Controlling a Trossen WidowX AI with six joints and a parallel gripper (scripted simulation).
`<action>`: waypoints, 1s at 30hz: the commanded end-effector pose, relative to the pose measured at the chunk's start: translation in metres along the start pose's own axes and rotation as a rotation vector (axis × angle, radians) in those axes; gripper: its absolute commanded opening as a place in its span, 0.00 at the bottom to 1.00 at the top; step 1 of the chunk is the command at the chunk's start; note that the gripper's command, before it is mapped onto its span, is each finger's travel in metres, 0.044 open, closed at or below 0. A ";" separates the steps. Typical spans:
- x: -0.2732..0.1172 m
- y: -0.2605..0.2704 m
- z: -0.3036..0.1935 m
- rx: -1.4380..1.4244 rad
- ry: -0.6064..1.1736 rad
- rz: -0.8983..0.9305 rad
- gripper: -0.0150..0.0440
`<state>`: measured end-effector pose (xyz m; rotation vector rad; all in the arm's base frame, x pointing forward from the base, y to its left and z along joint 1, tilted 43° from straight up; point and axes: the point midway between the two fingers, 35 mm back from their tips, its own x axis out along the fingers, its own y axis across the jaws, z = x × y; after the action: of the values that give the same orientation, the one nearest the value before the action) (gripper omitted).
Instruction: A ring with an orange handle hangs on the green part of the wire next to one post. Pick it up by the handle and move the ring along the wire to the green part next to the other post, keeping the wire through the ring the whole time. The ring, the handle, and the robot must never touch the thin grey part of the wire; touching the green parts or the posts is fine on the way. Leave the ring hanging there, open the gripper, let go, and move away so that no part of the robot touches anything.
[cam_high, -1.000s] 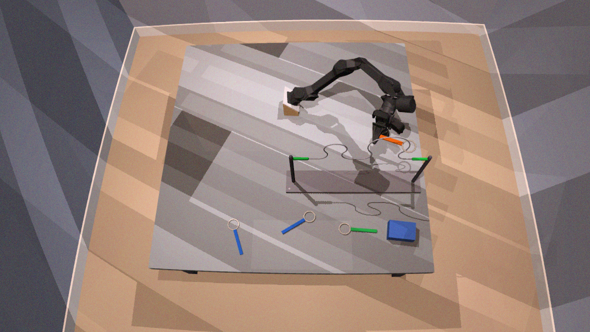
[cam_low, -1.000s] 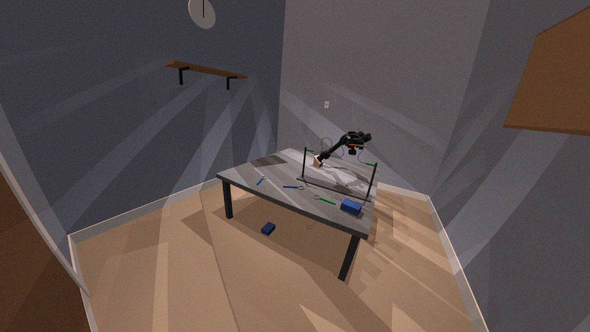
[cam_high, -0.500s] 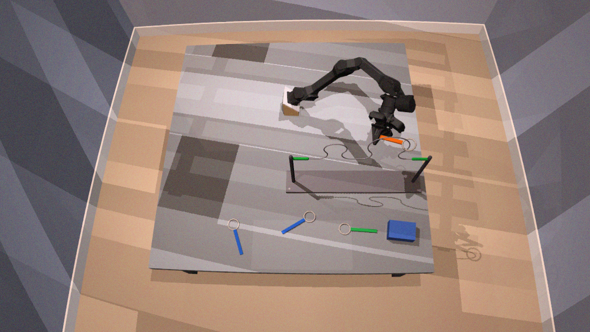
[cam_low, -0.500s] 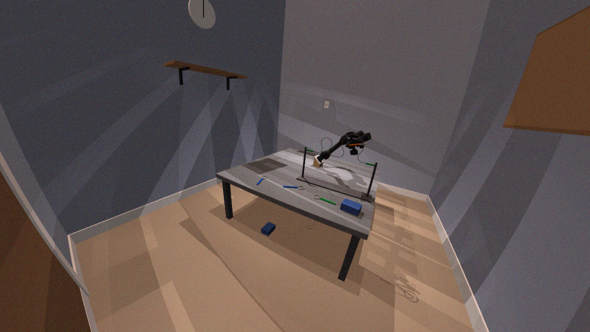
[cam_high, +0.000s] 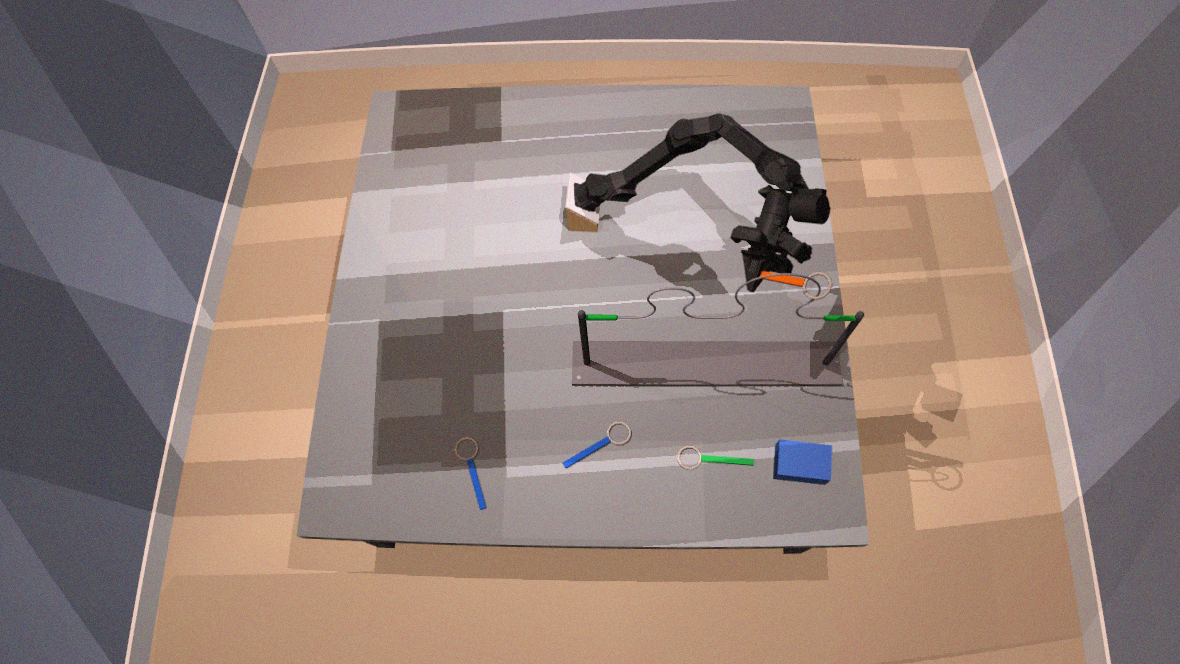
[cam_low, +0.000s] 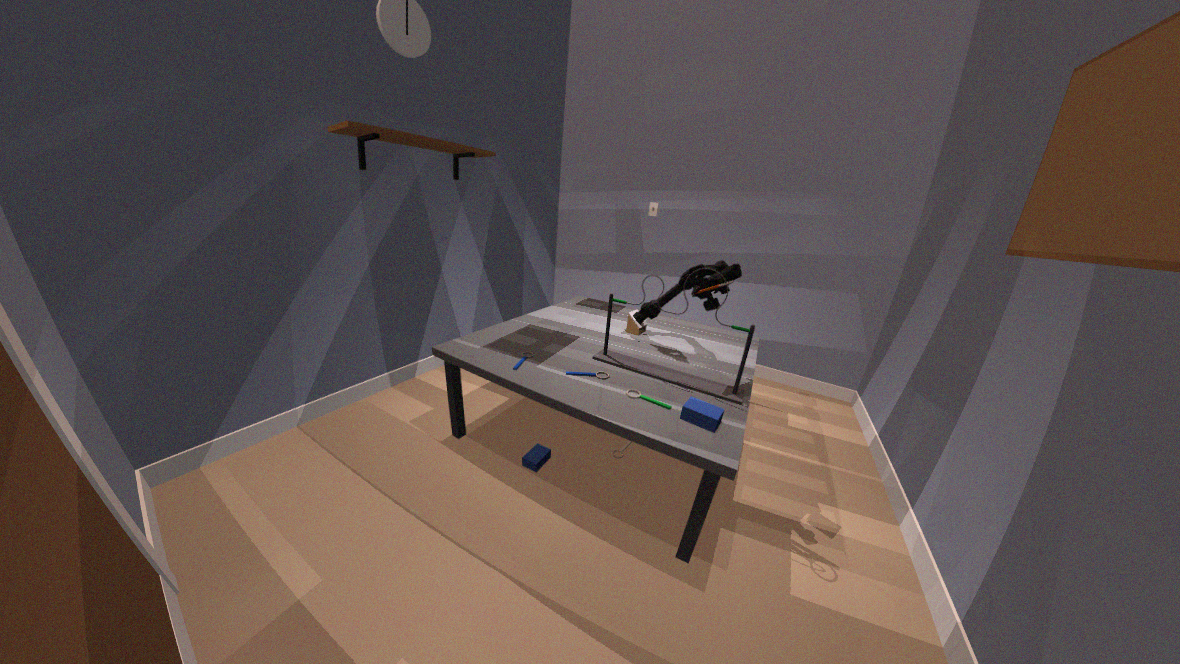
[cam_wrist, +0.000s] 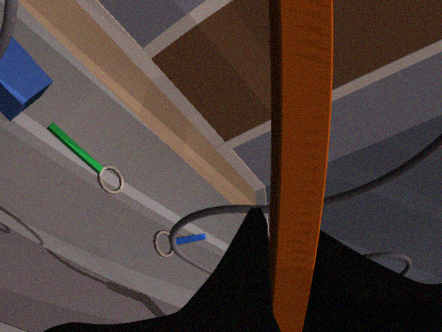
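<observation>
My gripper (cam_high: 764, 274) (cam_wrist: 265, 218) is shut on the orange handle (cam_high: 783, 279) (cam_low: 716, 288) (cam_wrist: 302, 125). The handle points right in the top view, and its ring (cam_high: 830, 286) is around the grey wire (cam_high: 713, 317) (cam_wrist: 220, 207) at the top right bend, as far as I can tell. Whether ring and wire touch is too small to tell. The ring is out of the wrist view. The right green part (cam_high: 840, 317) (cam_low: 741, 328) is below the ring in the top view, by the right post (cam_high: 843, 338) (cam_low: 744, 360). The left green part (cam_high: 601, 317) is by the left post (cam_high: 585, 340) (cam_low: 608, 326).
The wire bends in several loops between the posts, close to the fingers. A blue block (cam_high: 802, 462) (cam_low: 702, 413) (cam_wrist: 22, 80), a green-handled ring (cam_high: 727, 460) (cam_wrist: 77, 148) and two blue-handled rings (cam_high: 586, 452) (cam_high: 476, 485) lie on the table beyond the wire stand's base (cam_high: 660, 363).
</observation>
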<state>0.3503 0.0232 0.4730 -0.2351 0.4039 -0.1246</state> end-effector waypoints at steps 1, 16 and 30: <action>-0.002 0.001 0.001 0.052 -0.009 0.023 0.00; -0.001 0.008 0.002 0.220 -0.022 0.112 0.00; -0.001 0.015 0.004 0.378 -0.036 0.195 0.00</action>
<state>0.3531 0.0379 0.4737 0.1331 0.3629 -0.0140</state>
